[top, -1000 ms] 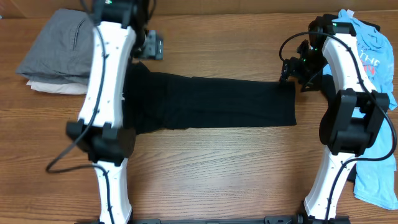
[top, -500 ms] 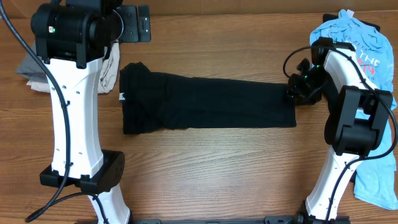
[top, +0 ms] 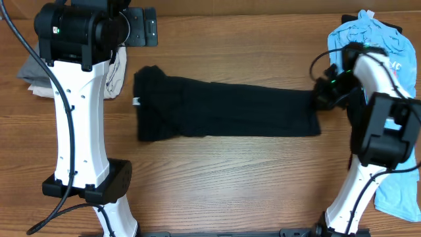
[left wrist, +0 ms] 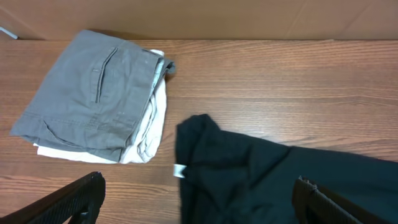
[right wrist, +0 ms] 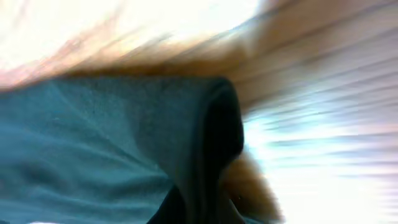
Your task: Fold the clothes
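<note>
A black garment lies stretched out in a long band across the middle of the table. My right gripper is shut on its right end, and the right wrist view shows a bunched fold of the dark cloth right at the jaws, blurred. My left gripper hangs high over the back left of the table, open and holding nothing. In the left wrist view its two fingers stand wide apart above the garment's left end, where a small white label shows.
A folded grey pair of trousers rests on a white garment at the back left, partly hidden under my left arm in the overhead view. A crumpled light blue shirt lies along the right edge, beneath my right arm.
My right gripper has shut on the garment's right end and dragged the whole garment slightly right. My left arm has lifted off the garment's left end and swung back.
</note>
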